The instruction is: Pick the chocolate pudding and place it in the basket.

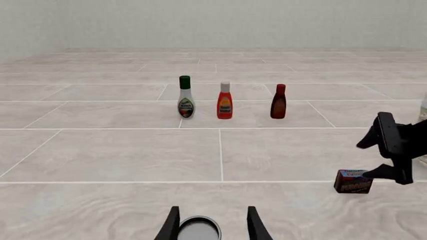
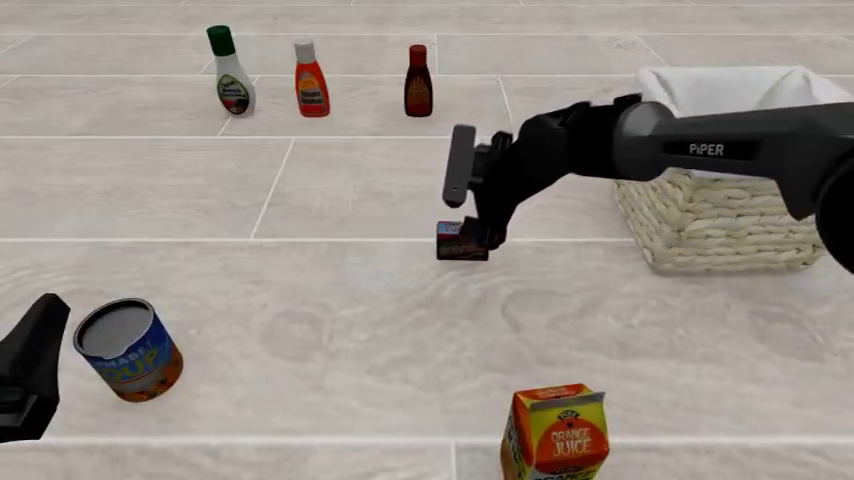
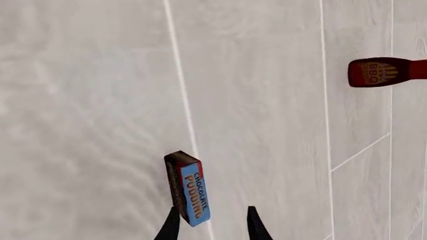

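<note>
The chocolate pudding (image 2: 462, 242), a small dark brown box with a blue face, stands on the table left of the basket (image 2: 721, 215). It also shows in the other views (image 3: 188, 189) (image 1: 352, 181). My right gripper (image 2: 463, 218) hangs over it, open and pointing down. In the right wrist view the box's near end reaches between my right gripper's (image 3: 212, 226) fingertips, close to one finger. Whether it touches I cannot tell. My left gripper (image 2: 30, 370) stays low at the front left, open (image 1: 213, 227).
A blue-orange can (image 2: 127, 350) stands beside the left gripper. An orange juice carton (image 2: 557, 435) is at the front edge. Three sauce bottles (image 2: 231, 72) (image 2: 311, 80) (image 2: 418, 82) line the back left.
</note>
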Robot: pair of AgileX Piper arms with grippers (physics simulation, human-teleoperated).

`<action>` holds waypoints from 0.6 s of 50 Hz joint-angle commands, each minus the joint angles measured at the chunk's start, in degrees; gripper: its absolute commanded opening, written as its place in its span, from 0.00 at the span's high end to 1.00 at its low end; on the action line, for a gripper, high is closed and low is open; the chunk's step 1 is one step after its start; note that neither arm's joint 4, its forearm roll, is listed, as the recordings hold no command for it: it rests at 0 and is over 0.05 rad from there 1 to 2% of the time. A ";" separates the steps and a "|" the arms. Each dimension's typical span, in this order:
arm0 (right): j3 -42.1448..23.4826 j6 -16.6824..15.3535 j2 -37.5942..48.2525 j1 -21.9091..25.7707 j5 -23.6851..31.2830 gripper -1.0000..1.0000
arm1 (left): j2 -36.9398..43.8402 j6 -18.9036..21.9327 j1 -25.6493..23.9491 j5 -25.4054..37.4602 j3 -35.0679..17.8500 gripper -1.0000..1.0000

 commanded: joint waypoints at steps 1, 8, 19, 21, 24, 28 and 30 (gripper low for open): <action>-1.66 0.10 2.31 -0.11 0.17 0.00 | -0.39 0.01 0.05 0.22 0.15 0.00; -2.22 0.71 3.67 0.43 -0.01 0.00 | -0.40 0.01 0.06 0.22 0.15 0.00; -1.62 1.74 4.98 0.93 -0.40 0.00 | -0.40 0.02 0.06 0.22 0.15 0.00; -1.49 1.69 5.01 0.95 -0.51 0.00 | -0.39 0.02 0.02 0.22 0.15 0.00; -1.54 1.97 5.20 1.12 -0.54 0.00 | -0.40 0.01 0.06 0.22 0.15 0.00; -1.65 1.94 5.55 1.08 -0.42 0.00 | -0.40 0.02 0.06 0.22 0.15 0.00; -1.87 2.01 5.81 1.09 -0.35 0.00 | -0.39 0.00 0.06 0.22 0.15 0.00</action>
